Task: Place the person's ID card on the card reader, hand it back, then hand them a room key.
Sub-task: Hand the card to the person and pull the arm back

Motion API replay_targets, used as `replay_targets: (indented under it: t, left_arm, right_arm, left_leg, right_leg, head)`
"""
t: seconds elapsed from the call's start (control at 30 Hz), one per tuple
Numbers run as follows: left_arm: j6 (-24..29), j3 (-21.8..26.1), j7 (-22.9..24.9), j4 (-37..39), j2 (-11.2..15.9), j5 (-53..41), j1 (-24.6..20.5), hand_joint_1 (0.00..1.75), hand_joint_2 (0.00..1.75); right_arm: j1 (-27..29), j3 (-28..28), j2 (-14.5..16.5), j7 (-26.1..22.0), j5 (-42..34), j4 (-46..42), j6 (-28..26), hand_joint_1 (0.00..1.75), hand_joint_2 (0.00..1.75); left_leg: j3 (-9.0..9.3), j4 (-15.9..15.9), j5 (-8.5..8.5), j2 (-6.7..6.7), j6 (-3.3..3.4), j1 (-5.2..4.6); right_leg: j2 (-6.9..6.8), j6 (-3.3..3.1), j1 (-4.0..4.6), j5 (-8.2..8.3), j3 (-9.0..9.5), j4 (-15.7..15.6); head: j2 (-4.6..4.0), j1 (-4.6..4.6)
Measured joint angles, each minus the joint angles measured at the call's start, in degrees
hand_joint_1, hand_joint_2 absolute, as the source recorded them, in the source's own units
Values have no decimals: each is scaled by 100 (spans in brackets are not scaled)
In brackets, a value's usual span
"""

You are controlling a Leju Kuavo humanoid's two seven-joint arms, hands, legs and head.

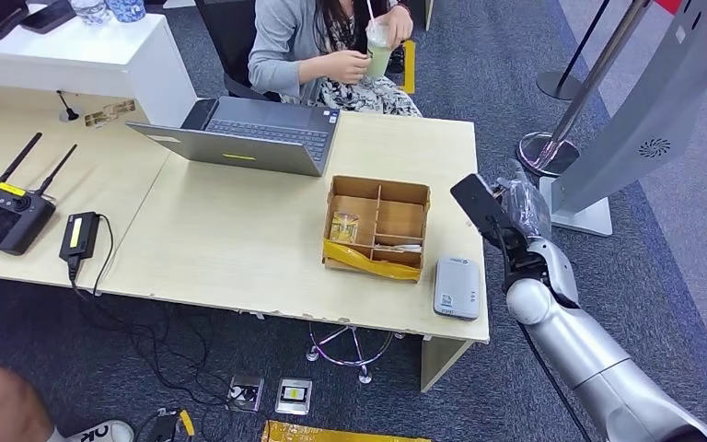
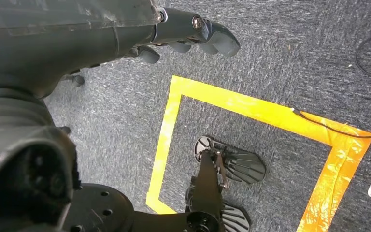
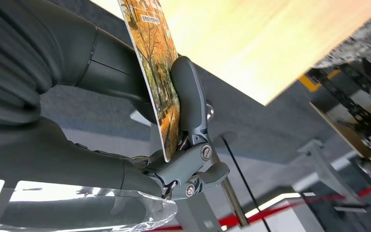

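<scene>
My right hand is raised just off the table's right edge, beyond the grey card reader near the front right corner. It pinches a card upright; in the head view the card can't be made out. Seen from the right wrist, the card carries an autumn-tree picture and sits between the thick thumb and the fingers behind it. A person sits at the far side, holding a drink in both hands. My left hand hangs over the floor, holding nothing.
A cardboard divider box stands beside the reader, with a small yellowish item in one compartment. A laptop lies near the person and a controller at the left. A stanchion base and a grey stand are to my right.
</scene>
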Motion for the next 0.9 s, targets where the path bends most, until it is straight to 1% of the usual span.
replay_targets:
  t: [0.17, 0.4, 0.9]
  left_arm:
    - [-32, -34, 22, 0, -20, -30, -61, 0, 0]
    - [-58, -85, 89, 0, -31, -37, -92, 0, 0]
    - [-51, -172, 109, 0, -33, -47, -111, 0, 0]
  right_arm:
    - [-215, 22, 133, -19, 236, -27, 12, 175, 175]
    - [-232, 92, 338, -60, 319, -27, -22, 175, 175]
    - [-225, 228, 471, -81, 471, -27, -4, 175, 175]
  left_leg:
    - [0, 0, 0, 0, 0, 1]
    - [0, 0, 0, 0, 0, 1]
    - [0, 0, 0, 0, 0, 1]
  right_leg:
    - [-2, 0, 1, 0, 0, 0]
    - [-2, 0, 1, 0, 0, 0]
    - [0, 0, 1, 0, -2, 0]
  head:
    - [0, 0]
    - [0, 1]
    - [0, 1]
